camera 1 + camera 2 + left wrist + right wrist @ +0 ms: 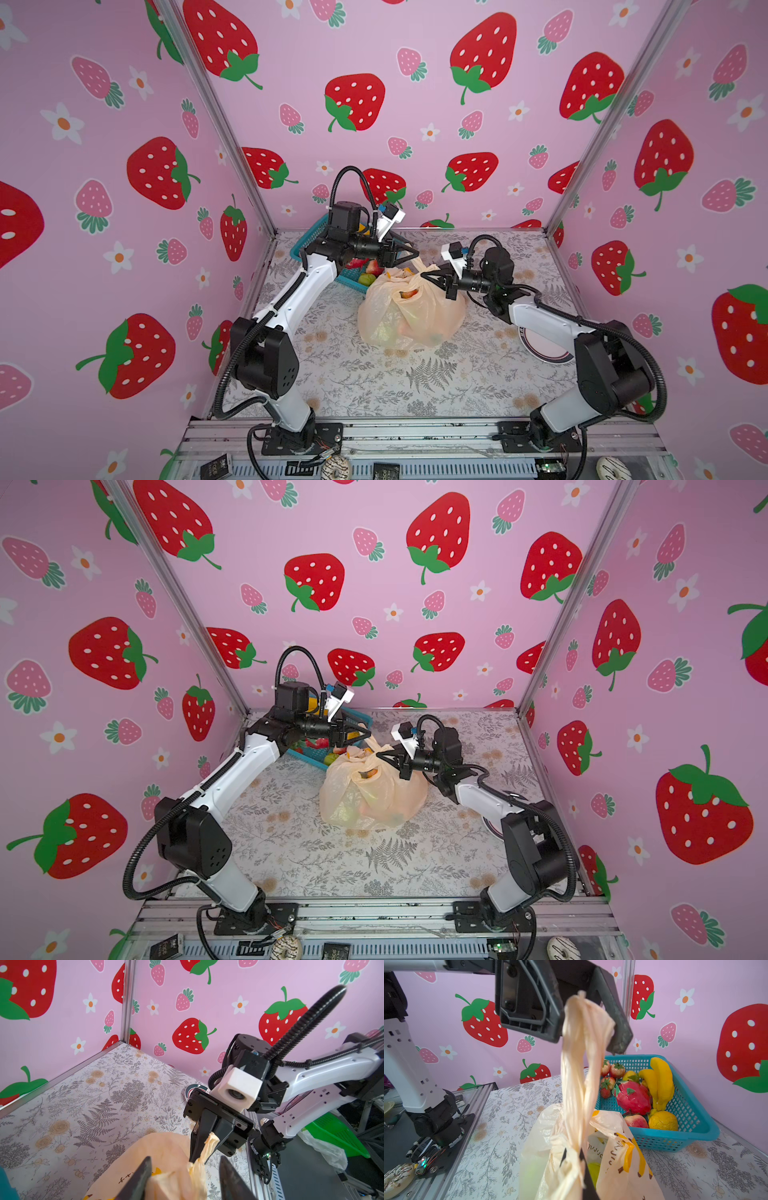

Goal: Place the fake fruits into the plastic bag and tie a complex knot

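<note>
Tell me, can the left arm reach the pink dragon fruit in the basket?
Probably yes: the dragon fruit lies uncovered in the open basket close by the left gripper, whose jaws stand open, though a bag handle hangs between them.

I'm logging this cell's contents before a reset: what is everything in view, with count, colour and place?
plastic bag: one, pale peach with banana prints, table centre
fake fruits in bag: count unclear, green and orange showing
teal mesh basket: one, back left, beside bag
bananas: one bunch, yellow, in basket
dragon fruit: one, pink-red, in basket
strawberries: at least four, red, in basket
lumpy fruit: one, yellow-orange, in basket
round fruit: one, red-pink, in basket
plate: one, white, dark rim, under right arm
doughnuts: two, white, front rail
green basket: one, off the table
left pincer: black, open, bag handle between jaws
right pincer: black, shut on bag handle
</note>
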You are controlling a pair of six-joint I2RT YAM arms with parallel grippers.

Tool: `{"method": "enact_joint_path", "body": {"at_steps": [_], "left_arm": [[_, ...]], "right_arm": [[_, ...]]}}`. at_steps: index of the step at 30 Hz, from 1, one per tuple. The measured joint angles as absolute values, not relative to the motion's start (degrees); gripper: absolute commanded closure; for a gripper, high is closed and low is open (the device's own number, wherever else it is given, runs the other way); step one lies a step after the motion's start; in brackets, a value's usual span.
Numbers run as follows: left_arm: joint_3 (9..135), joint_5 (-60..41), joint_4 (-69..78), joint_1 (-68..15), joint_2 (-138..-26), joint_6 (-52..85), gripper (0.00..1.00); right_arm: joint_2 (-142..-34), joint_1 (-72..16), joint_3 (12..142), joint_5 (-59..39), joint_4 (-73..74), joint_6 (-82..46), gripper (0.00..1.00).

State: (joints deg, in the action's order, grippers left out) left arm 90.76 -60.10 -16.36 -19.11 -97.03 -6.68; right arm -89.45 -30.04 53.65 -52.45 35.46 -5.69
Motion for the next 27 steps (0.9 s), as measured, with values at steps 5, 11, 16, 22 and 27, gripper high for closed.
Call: {"method": "enact_joint_path", "body": {"at_steps": [5, 11, 16, 22, 27], "left_arm": [[90.21, -57.80, -16.38, -19.75, -96.71, -6.35, 0.98], [78.37, -47.66, -8.97, -23.03, -90.54, -1.17, 1.00], [63.75, -33.93, 4.89, -27.59, -84.84, 9.74, 1.00], [55.35, -23.31, 17.78, -30.89, -83.29, 20.43, 1.00], [54.04, -19.33, 22.65, -31.75, -83.88, 24.58, 1.00]], "right_arm": [[-89.14, -30.06, 53.65, -47.70, 34.65, -6.55, 1.00], [-89.03, -30.52, 53.65, -37.98, 34.68, -15.84, 0.96], [-89.03, -32.34, 53.25, -33.65, 35.03, -22.72, 0.96], [-89.19, -33.36, 51.79, -31.79, 37.08, -26.65, 0.94], [-89.19, -33.21, 50.48, -31.62, 40.86, -27.07, 0.92]]}}
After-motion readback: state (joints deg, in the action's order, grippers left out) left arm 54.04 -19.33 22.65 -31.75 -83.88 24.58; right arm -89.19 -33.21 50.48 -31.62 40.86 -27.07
